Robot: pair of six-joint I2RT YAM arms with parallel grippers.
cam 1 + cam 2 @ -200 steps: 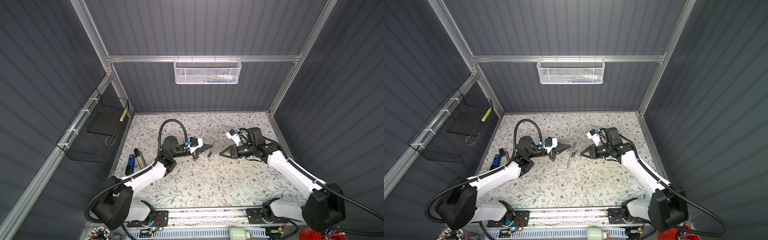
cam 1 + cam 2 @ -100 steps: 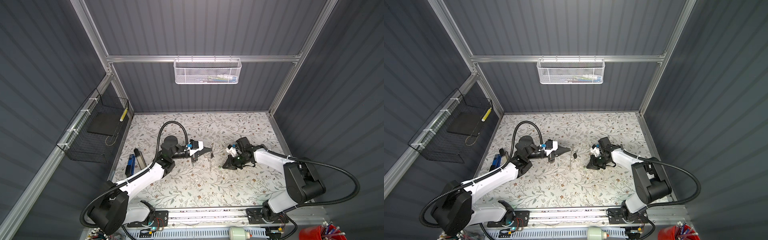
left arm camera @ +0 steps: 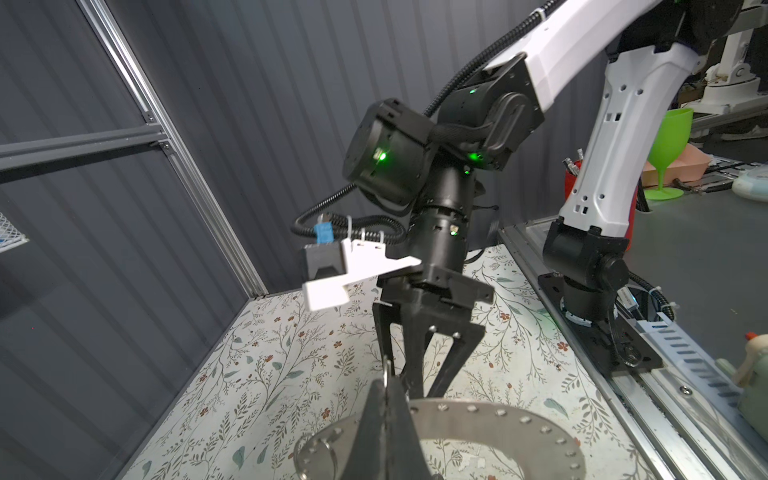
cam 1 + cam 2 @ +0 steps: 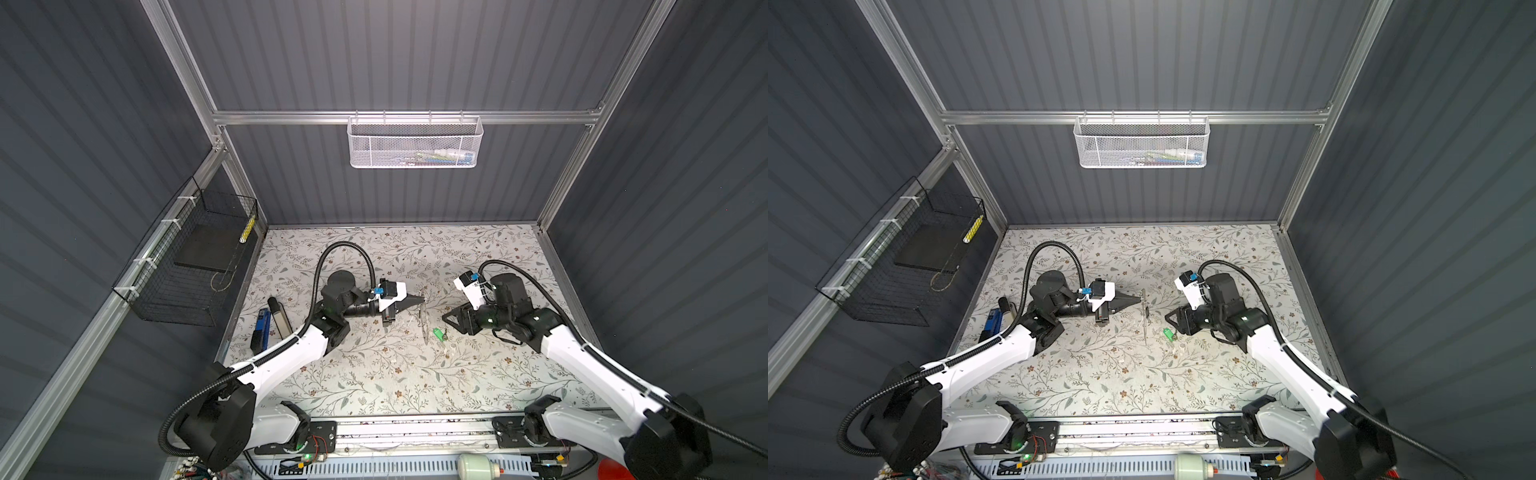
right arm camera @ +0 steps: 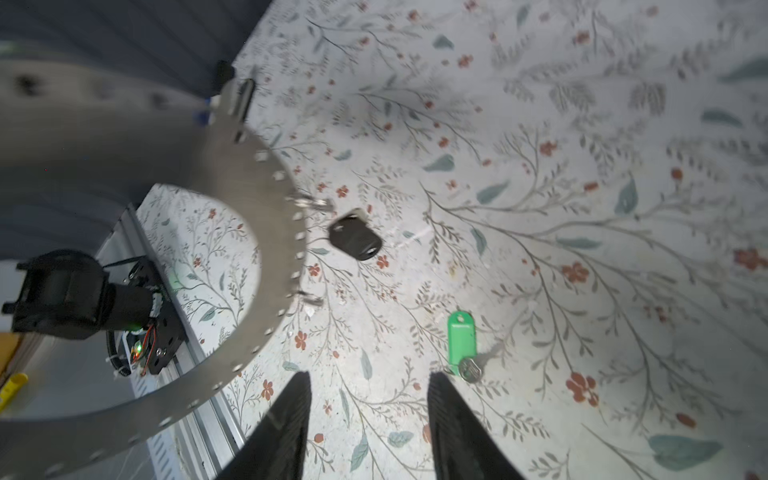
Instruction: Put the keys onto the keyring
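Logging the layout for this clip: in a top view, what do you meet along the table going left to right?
blue item → keyring, held edge-on → green key tag → right claw, open. The left claw grips the keyring and overlaps it, so it is left out.

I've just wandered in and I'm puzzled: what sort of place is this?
Probably a robotics test booth, not a home: two white robot arms stand on a rail inside dark panelled walls with an aluminium frame, over a floral tabletop.
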